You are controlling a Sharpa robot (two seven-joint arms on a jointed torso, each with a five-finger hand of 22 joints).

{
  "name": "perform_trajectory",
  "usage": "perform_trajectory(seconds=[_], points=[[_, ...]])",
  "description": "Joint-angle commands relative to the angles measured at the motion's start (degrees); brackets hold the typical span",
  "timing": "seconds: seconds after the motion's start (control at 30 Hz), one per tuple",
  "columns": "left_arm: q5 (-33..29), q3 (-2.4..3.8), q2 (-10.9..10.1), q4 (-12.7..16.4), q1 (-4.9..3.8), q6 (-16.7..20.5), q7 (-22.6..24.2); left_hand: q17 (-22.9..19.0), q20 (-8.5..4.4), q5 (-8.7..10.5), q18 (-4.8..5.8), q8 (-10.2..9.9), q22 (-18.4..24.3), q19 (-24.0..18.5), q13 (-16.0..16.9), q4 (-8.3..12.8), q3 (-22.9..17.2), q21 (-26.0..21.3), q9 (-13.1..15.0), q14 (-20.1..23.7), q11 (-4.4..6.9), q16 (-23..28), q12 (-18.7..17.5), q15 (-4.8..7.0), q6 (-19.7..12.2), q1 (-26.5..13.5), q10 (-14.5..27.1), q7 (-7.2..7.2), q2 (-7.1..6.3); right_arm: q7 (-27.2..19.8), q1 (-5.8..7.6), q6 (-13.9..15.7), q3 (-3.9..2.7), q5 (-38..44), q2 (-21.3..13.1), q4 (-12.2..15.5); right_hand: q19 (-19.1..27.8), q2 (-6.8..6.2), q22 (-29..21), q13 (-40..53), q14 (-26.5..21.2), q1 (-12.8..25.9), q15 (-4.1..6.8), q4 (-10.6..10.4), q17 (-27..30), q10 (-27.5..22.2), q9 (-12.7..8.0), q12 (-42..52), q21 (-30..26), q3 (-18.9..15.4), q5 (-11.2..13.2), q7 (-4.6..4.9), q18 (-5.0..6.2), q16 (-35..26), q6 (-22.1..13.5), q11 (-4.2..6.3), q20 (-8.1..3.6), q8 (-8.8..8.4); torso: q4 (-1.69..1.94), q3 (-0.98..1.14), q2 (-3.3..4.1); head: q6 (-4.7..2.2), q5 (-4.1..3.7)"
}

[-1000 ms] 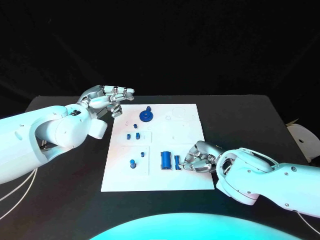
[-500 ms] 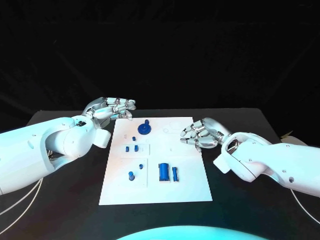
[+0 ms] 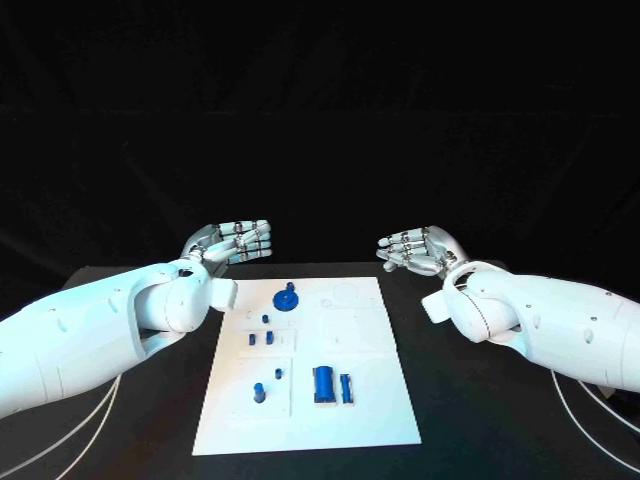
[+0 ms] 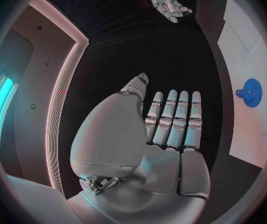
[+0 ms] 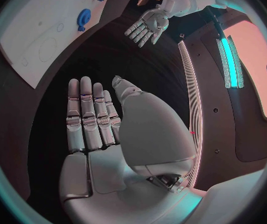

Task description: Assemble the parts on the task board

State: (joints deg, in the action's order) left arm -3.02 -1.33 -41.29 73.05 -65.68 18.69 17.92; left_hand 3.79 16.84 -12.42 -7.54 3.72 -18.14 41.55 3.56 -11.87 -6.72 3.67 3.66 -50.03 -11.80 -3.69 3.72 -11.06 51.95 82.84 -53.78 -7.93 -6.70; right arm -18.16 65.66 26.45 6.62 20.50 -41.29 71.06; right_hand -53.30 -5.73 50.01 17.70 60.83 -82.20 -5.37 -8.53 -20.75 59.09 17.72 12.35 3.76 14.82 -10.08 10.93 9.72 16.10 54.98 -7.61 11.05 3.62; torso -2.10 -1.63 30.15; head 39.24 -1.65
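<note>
The left hand and the right hand are both raised beyond the far end of the white board, fingers straight, side by side and holding nothing, probably parked so the board lies in plain sight. On the board the blue gear sits at the far end, small pegs lie in the middle left, and a larger blue block with a slim bar just right of it lies nearer, all loose on the white board
</note>
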Motion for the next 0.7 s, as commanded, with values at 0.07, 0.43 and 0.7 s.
perform_trajectory(seconds=[0.07,0.43,0.7], points=[[-3.75,0.01,1.4,-2.18,0.4,2.41,4.07,-0.23,-0.13,-0.19,0.73,-0.2,1.69,-0.47,-0.06,-0.91,1.91,-0.13,-0.04,1.18,-0.02,0.26,-0.35,-0.05,-0.96,-0.07,1.6,0.11,0.58,-5.0,-0.1,-6.16,-0.07,-8.36,1.79,-3.29,1.76,0.04,-4.0,-5.19,-0.08,1.43,-1.09,0.7,3.78,0.63,-2.86,-2.57,-0.18,-0.01,-0.11,0.52,0.64,-4.82,-0.29,-0.51,1.52,-0.06,-0.06,0.04,-1.31,-0.28,0.61],[-2.0,0.03,2.39,-3.19,1.12,2.84,2.74,-3.79,-6.52,4.65,2.86,-3.72,8.95,-16.39,-3.56,3.41,6.72,-3.67,-3.66,20.89,5.07,3.69,-3.72,4.14,-20.65,-31.73,22.28,2.83,6.7,-3.32,-0.39,-3.13,-0.4,-7.74,3.05,-4.71,23.27,5.73,-26.4,-17.7,-21.14,33.56,5.37,8.53,13.42,-20.83,-10.85,-12.35,-3.76,-5.8,3.31,-3.88,-2.92,-11.87,-20.42,2.36,-2.66,-3.62,0.32,0.34,-0.9,-0.95,0.93],[-0.13,0.51,0.23,4.31,2.76,11.27,6.15,-3.79,-9.42,6.8,3.5,-3.72,11.51,-23.41,-3.56,5.75,6.72,-3.67,-3.66,29.01,6.98,3.69,-3.72,6.08,-29.34,-45.94,31.07,7.93,6.7,-6.3,-2.22,4.3,-2.63,-12.3,0.75,3.73,31.64,5.73,-32.98,-17.7,-32.21,47.06,5.37,8.53,15.46,-31.49,-12.77,-12.35,-3.76,-8.5,5.21,-5.84,-4.48,-16.1,-30.05,7.61,-5.01,-3.62,1.8,1.41,0.71,-4.21,1.53]])
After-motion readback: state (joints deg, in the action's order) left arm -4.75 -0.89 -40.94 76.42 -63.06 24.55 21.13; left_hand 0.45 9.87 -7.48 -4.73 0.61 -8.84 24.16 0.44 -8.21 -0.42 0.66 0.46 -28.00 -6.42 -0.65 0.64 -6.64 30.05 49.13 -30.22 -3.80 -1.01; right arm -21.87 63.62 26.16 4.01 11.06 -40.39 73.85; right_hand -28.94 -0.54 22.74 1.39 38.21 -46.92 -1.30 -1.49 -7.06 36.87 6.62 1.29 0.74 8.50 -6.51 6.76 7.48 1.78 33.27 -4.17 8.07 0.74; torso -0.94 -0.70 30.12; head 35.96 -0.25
